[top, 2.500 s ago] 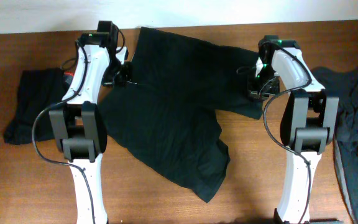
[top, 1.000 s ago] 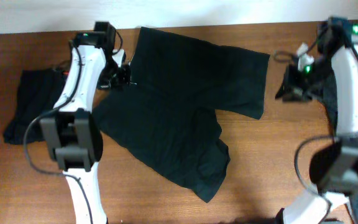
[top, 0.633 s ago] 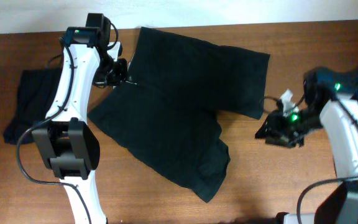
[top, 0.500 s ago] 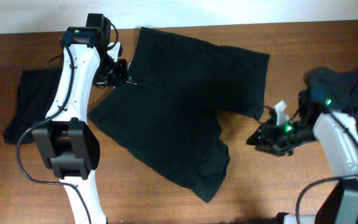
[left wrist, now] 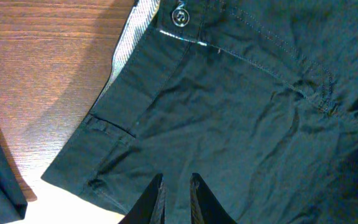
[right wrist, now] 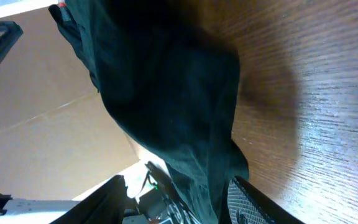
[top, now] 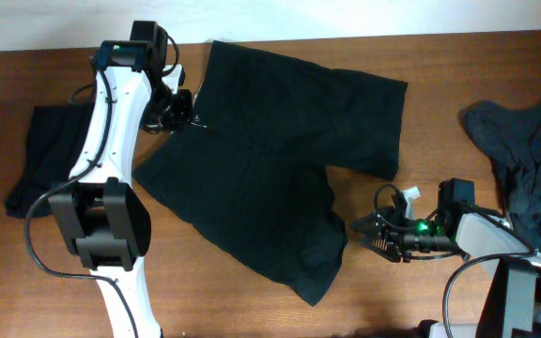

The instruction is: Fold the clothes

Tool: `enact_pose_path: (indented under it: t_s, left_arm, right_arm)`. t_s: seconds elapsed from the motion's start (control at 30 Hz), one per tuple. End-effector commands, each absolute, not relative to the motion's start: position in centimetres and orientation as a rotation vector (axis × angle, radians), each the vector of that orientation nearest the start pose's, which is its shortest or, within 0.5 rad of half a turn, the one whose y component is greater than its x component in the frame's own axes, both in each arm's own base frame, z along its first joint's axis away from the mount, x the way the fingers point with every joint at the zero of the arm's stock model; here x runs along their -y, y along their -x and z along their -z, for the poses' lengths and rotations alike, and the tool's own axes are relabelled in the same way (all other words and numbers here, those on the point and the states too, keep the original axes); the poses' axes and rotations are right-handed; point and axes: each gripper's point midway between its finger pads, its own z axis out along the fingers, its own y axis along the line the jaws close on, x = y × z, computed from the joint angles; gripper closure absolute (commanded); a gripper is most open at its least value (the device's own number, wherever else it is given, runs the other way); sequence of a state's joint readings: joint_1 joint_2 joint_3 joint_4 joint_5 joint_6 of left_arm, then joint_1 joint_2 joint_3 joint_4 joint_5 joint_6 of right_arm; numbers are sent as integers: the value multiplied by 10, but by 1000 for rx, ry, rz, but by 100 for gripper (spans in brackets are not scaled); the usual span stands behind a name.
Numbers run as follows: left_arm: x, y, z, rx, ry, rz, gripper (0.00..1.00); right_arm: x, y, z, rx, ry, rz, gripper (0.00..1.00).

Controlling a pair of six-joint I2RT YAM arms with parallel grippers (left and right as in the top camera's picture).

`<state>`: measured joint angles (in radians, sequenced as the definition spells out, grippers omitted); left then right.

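The shorts (top: 270, 160) are spread flat in the middle of the surface (top: 440, 75), with the waistband (left wrist: 132, 37) at the far left and the two legs opened like a V. One leg is directed to the far right, and the other runs toward the near right and ends in a crumpled hem. The left hand (top: 184, 115) is placed at the waistband. Its fingers (left wrist: 154, 196) are seen a little apart over the cloth, and it cannot be told whether a fold is pinched between them. The right hand (top: 360, 235) is held low at the near side, with the jaws wide apart and nothing gripped. The hem of the near leg lies just to its left, so this hand is judged much the nearer to that leg. The long axis of that leg goes from far left to near right, almost toward the right hand. More dark clothes (top: 524, 150) are heaped at the right edge, and a smaller dark pile (top: 45, 160) lies at the left.
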<state>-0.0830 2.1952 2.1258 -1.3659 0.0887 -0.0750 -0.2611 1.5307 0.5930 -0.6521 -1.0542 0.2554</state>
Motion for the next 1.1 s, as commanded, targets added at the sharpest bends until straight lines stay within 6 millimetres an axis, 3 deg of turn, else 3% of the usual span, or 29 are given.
enact_pose_path:
  t_s: [0.0, 0.43, 0.87, 1.07]
  left_arm:
    - [54, -453, -129, -3008, -15, 149, 85]
    - [54, -453, -129, -3008, -15, 149, 84]
    - [54, -455, -129, -3000, -16, 150, 84]
    - [54, -457, -129, -2991, -16, 150, 84]
  right_arm:
    - [-93, -228, -54, -2617, -781, -1618, 43]
    - [-91, -224, -34, -2606, -1071, -1591, 41]
    - [-89, -236, -30, -2539, -1133, -1585, 40]
    - [-100, -233, -22, -2614, -1122, -1523, 41]
